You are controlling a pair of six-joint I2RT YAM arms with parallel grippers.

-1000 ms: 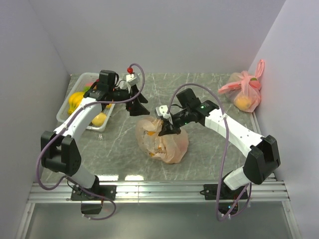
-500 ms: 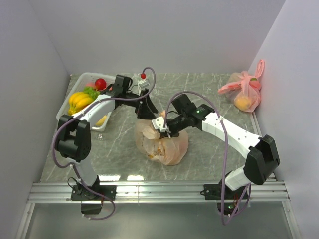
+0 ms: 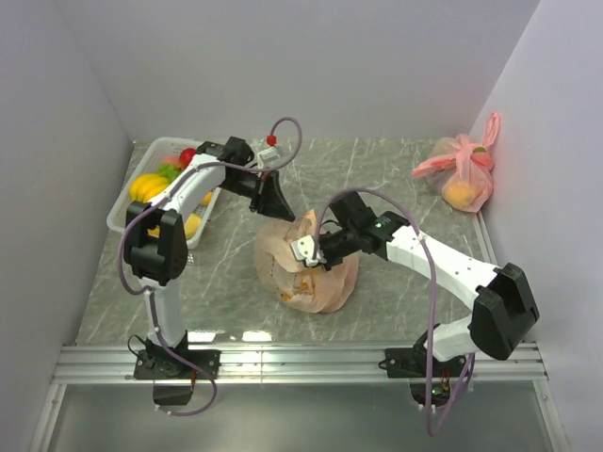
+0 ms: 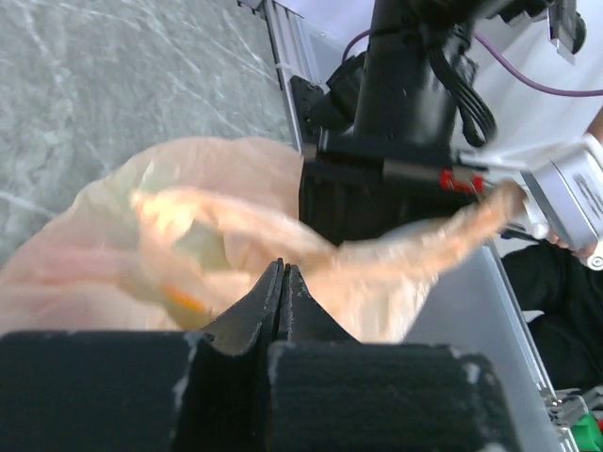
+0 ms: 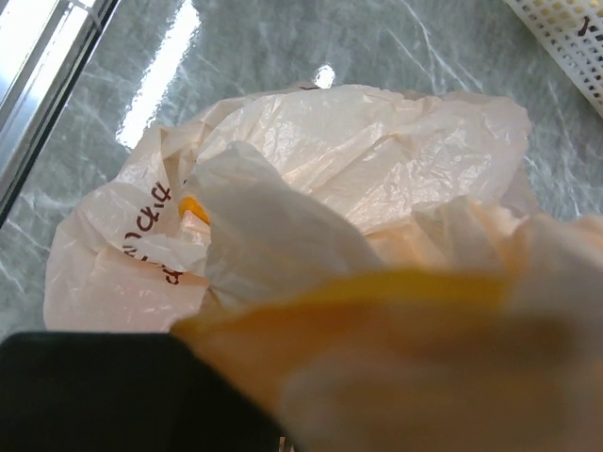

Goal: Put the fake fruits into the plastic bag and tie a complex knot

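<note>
Lumpy, crinkly peach plastic bag (image 3: pixel 306 275) on veined grey table (image 3: pixel 396 169).
Its twisted film sat pinched in right gripper (image 3: pixel 316 247); left gripper (image 4: pixel 281 282) was closed tight.

Left tool (image 4: pixel 280 282) closed, peach plastic bag (image 4: pixel 188 235) just beyond, grey table (image 4: pixel 113 85) behind

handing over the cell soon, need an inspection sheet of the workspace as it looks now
surface: grey marbled table, glare near front
job's things: plastic bag mid-table, no knot seen; fake fruits in white tray, back left
clutter: tied pink bag, back right
grippers: left gripper shut at bag's top, pinch unclear; right gripper shut on plastic bag
cables: purple cables along both arms
surroundings: plain walls, metal rail at near edge
</note>
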